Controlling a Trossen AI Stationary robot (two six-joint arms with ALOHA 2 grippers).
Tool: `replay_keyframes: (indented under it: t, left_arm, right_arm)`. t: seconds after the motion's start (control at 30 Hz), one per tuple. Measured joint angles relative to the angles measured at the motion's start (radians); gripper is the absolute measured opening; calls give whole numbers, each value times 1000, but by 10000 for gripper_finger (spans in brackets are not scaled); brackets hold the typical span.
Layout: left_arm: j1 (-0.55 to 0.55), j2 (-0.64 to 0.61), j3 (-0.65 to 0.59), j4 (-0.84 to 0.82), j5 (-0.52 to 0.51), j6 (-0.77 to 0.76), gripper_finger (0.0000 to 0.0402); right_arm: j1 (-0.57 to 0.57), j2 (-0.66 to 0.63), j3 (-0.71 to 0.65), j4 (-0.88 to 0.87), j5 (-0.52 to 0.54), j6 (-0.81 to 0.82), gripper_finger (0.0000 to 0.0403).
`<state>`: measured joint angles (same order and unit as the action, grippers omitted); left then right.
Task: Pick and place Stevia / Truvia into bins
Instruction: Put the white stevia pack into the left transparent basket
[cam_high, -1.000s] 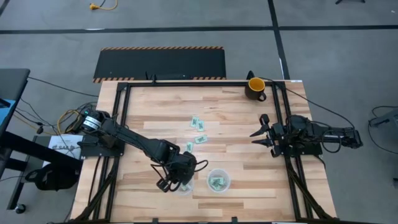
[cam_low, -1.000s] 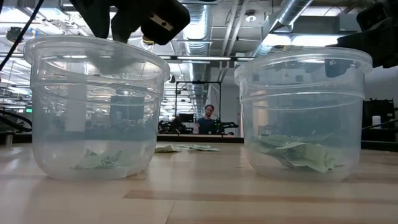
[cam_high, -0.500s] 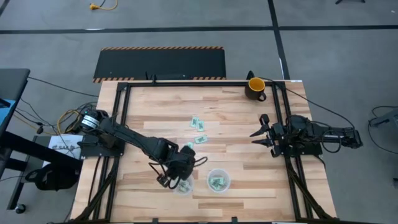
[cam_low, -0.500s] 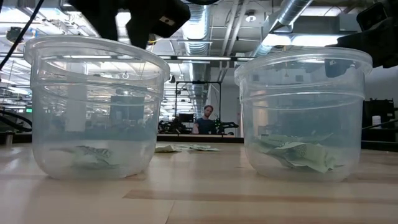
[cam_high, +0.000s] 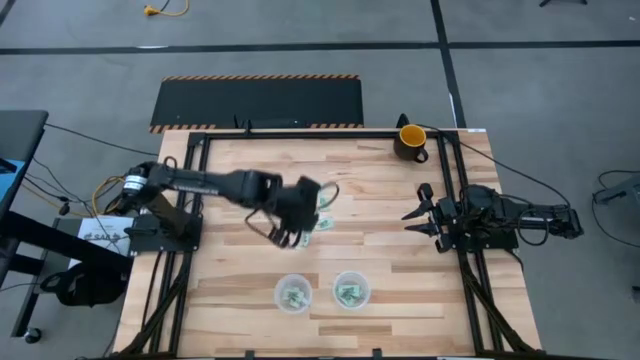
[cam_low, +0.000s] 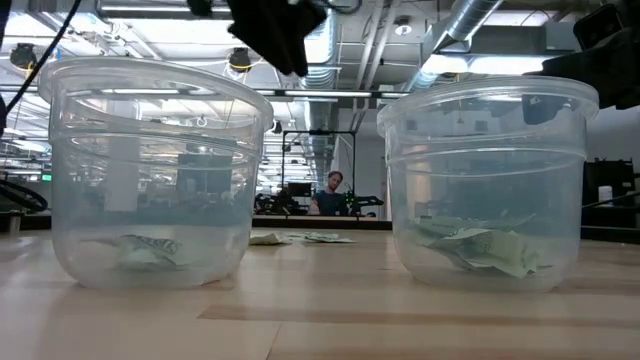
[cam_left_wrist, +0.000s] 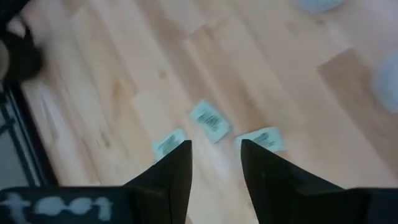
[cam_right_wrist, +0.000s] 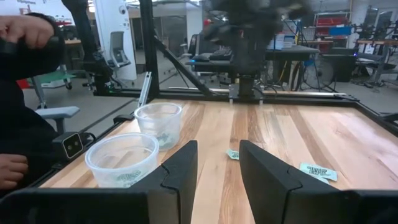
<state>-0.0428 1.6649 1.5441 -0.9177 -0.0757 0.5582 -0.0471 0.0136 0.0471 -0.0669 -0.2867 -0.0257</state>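
Nearest, at the front edge of the bench, count two clear bins side by side: the bin on the left arm's side with one or two packets flat on its bottom, the bin on the right arm's side with a crumpled little heap, too overlapped to count. Farther back, mid-bench, find the left hand hanging over the loose Stevia packets, fingers apart and empty. Count three loose ones past those fingers: one, a second and a third, near each other but not touching, all lying flat on the wood. Expect featherlight, limp paper sachets, easy to crease, quick to slide, hard to pry off the bench. Best to come straight down over a short side, pinch across the width with fingertips scraping the wood, and take one at a time. Out at the right edge, note the right hand parked, fingers spread, holding nothing. Farthest, at the back corner, count one yellow-and-black mug, no part of the job
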Motion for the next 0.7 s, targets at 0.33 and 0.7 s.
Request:
replay_keyframes:
  t: [0.33, 0.7]
  left_arm:
    - [230, 7, -36, 108, 132, 70, 128]
    - [341, 65, -61, 157, 238, 110, 128]
  right_arm:
    - [0, 0, 0, 0, 0, 0, 113]
    - [0, 0, 0, 0, 0, 0, 113]
